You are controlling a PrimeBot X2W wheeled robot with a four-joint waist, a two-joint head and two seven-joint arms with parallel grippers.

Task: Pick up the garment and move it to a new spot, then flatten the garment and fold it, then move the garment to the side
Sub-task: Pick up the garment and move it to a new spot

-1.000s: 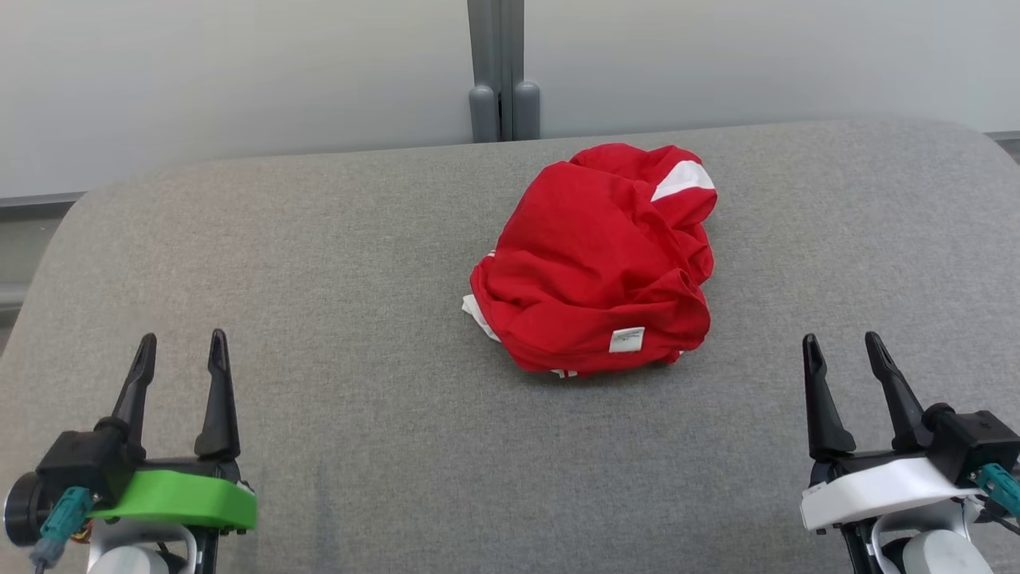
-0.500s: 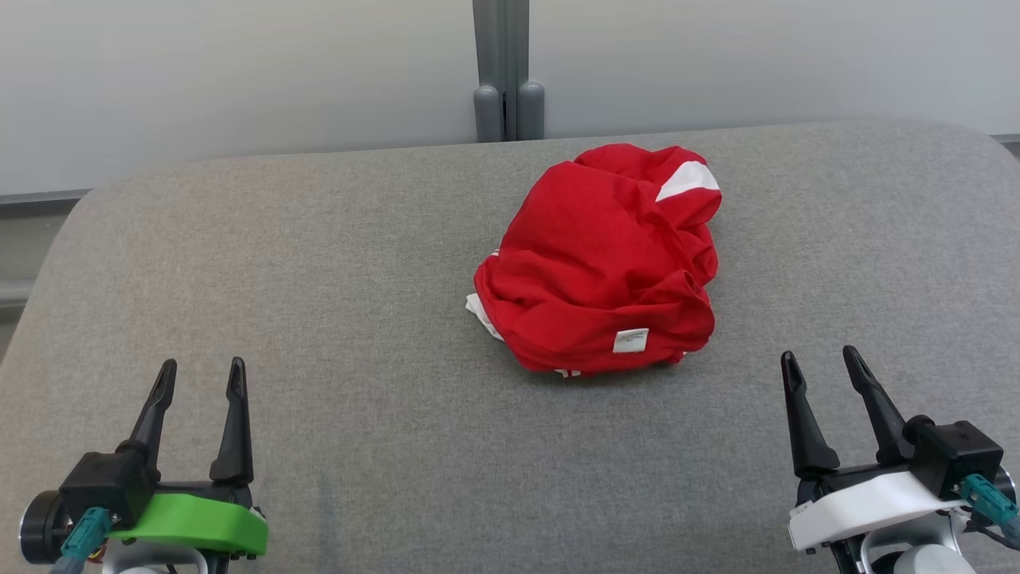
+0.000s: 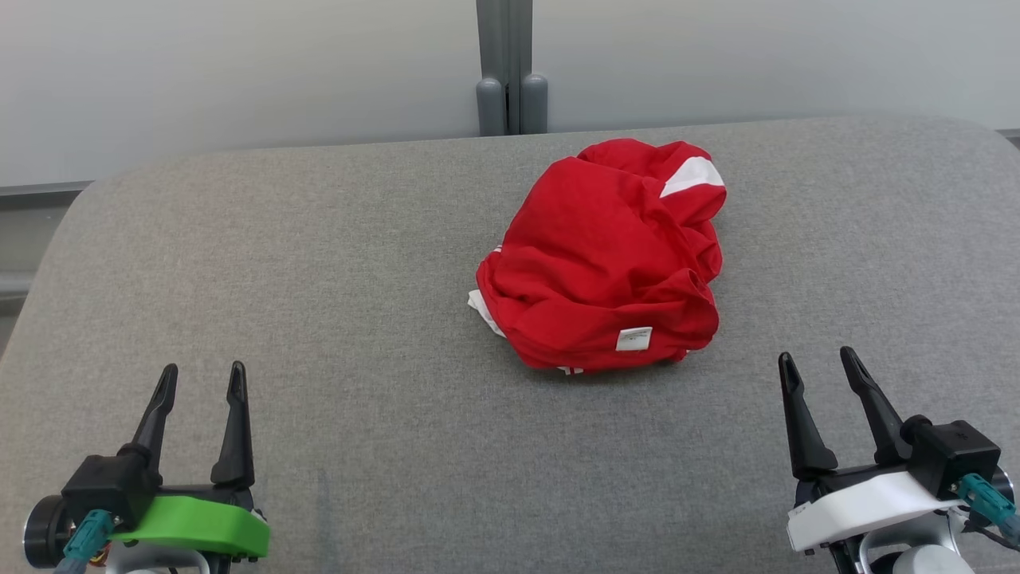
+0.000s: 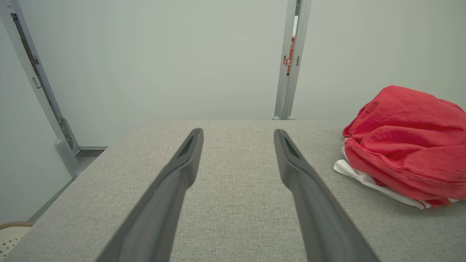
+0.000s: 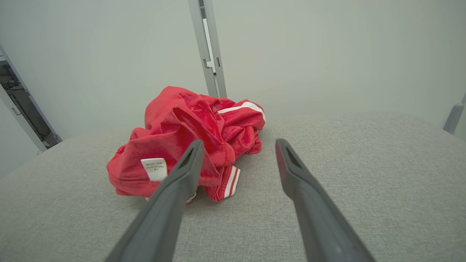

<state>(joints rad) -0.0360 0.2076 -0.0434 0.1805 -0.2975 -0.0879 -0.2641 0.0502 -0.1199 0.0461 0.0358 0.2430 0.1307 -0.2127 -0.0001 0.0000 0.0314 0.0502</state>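
1. Green-mounted, our left gripper (image 3: 203, 368) hovered with its fingers spread, empty.
2. Right of centre, the red garment (image 3: 606, 263) lay crumpled on the grey surface (image 3: 319, 239). We judged pickup not yet begun, and the next move called for reaching in to pinch a fold.
3. Our right gripper (image 3: 817, 355), spread and empty too, sat nearer. Its wrist view gave us a striped hem (image 5: 227, 183) the head view barely showed.

Grey fabric-covered table (image 3: 382, 319) with rounded far corners, pale wall (image 3: 239, 72) behind it, grey metal upright (image 3: 510, 64) at its far edge

Long dark tapered jaws; left wrist bracket (image 3: 191, 532) green, right wrist bracket (image 3: 865, 501) white; teal cable connectors (image 3: 86, 534).
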